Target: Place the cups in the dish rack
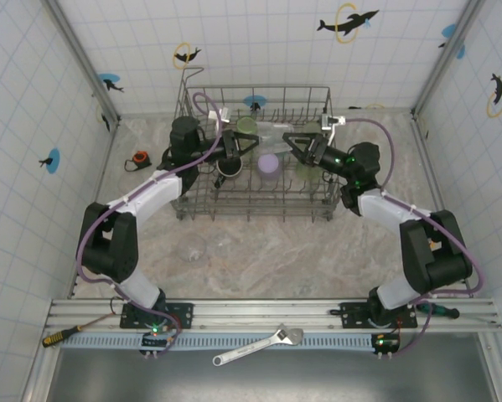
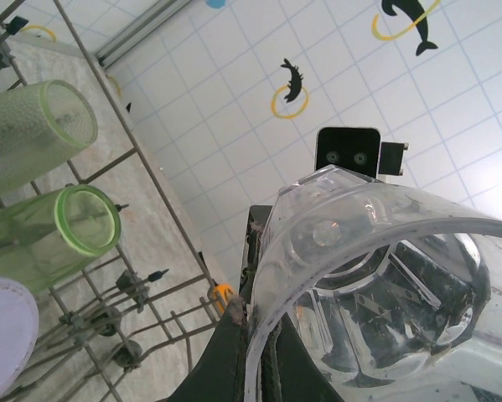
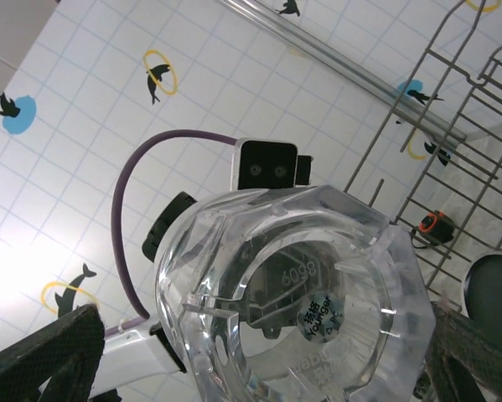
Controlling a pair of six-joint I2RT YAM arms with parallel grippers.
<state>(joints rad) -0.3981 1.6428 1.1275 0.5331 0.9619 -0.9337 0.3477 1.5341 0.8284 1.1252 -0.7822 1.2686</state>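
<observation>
Left fingers [image 2: 227, 368] clamp shut on the rim of the clear tumbler [image 3: 292, 293] above the dish rack [image 1: 251, 216], its long axis level and pointing at the right fingers [image 3: 54, 356], spread wide either side of its base

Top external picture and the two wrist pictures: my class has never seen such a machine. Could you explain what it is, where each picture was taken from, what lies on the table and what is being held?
The machine is two robot arms bolted at the near edge of a table. The top picture looks down from above and behind them. The other two come from a camera on each wrist. On the table stands a large grey wire dish rack, which holds a lavender plastic cup and translucent green cups. Beside the rack lies a small orange-and-black tape measure. The left fingers are clamped on the wall of a clear plastic cup. The right fingers stand open on either side of that cup's base.
</observation>
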